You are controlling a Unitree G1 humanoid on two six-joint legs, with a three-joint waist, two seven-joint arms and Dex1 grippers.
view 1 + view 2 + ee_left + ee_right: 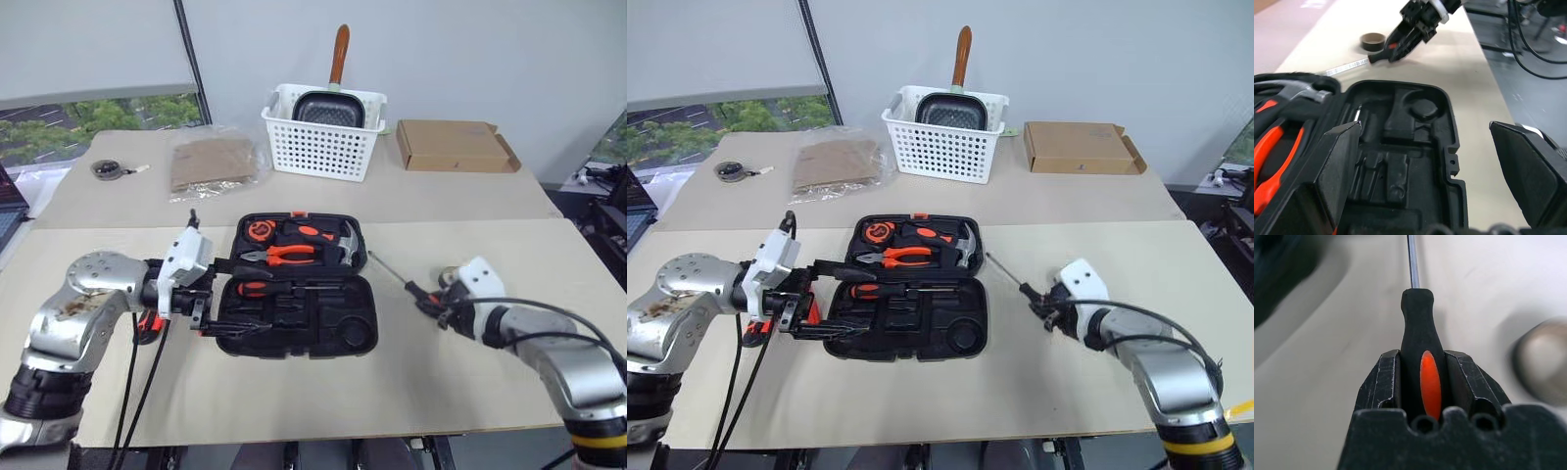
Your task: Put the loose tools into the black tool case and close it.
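The black tool case (364,311) lies open in the middle of the table. Its far half holds pliers, a hammer and a tape measure. An orange-and-black screwdriver (263,289) rests in the near half. My left gripper (233,297) stands open at the case's left edge, its fingers (1337,166) wide apart over the moulded slots. Right of the case, my right gripper (431,302) is shut on the handle of a long screwdriver (1419,328), whose shaft (387,266) points toward the case. The small tape roll (1373,41) sits just behind that gripper. An orange-and-black thing (147,323) lies partly hidden under my left forearm.
At the back stand a white slotted basket (323,147) holding a pan, a cardboard box (456,145) to its right, and a plastic bag with brown paper (211,164) to its left. A small round object (106,169) lies at the far left.
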